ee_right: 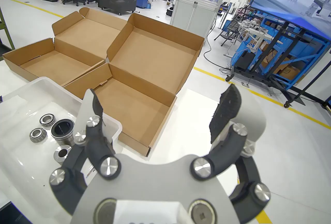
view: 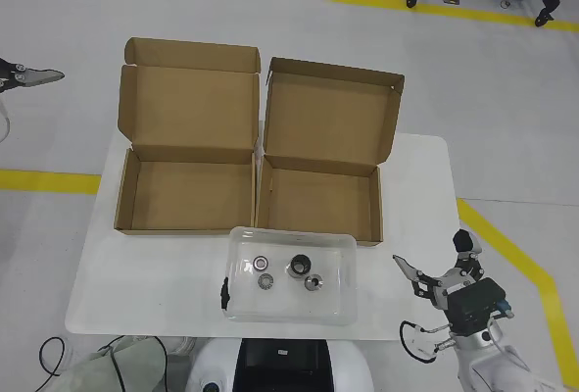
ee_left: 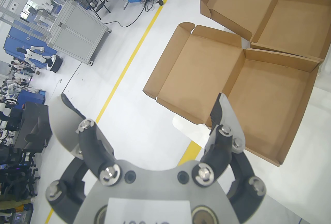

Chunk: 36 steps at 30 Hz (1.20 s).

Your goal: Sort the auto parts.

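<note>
Parts first: you have four in the clear bin (view: 291,235) at the near edge of the worktop (view: 421,186). On the left sits a bearing (view: 261,263), with a second bearing (view: 265,281) just nearer and apart from it. To their right is a black cylinder (view: 300,265), and near-right of that a silver sleeve (view: 313,283). From above, the bin's clear walls are hard to trace, and a small dark bit (view: 224,291) on its left wall is too small to name.

Beyond the bin, the left box (view: 186,201) and the right box (view: 318,206) stand side by side, so close you cannot tell whether they touch. Both have their lids thrown back toward the far side.

Your right pincer (ee_right: 160,99) hangs over the worktop's near right corner, right of the bin. Its jaws are spread wide with nothing between them. In its wrist view one finger (ee_right: 89,106) covers part of the bin's rim and crowds the silver sleeve.

Your left pincer (ee_left: 141,103) is far out left, over the floor beyond the worktop's far left corner. It too is gaping and holds nothing. From above, the picture's edge cuts it off partway. Its wrist view catches both boxes, the right one cropped at the side.
</note>
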Tool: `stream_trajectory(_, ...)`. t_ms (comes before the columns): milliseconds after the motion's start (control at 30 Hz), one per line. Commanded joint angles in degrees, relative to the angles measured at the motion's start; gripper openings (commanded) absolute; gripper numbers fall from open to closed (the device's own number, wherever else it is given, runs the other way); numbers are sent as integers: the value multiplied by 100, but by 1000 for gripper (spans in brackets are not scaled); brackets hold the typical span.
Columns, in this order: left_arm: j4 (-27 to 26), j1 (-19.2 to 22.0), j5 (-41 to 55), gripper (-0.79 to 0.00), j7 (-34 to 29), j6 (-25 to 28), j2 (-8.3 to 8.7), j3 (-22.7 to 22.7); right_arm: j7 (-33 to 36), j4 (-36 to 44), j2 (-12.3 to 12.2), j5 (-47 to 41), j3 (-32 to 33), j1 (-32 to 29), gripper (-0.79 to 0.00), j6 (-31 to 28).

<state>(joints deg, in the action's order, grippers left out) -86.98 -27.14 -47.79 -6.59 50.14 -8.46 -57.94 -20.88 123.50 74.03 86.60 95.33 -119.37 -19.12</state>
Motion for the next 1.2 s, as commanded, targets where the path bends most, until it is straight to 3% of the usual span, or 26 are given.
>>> stream_trajectory(0,0,0,0,0,0,0,0,0,0,0,0,0,0,0,0,0)
stream_trajectory(467,0,0,0,0,0,0,0,0,109,-23,-3,24,-48,76,0,12)
stream_trajectory(667,0,0,0,0,0,0,0,0,316,-98,-25,32,-283,298,0,-250)
stream_trajectory(1167,0,0,0,0,0,0,0,0,1508,-576,-83,253,-1361,1666,0,-1291)
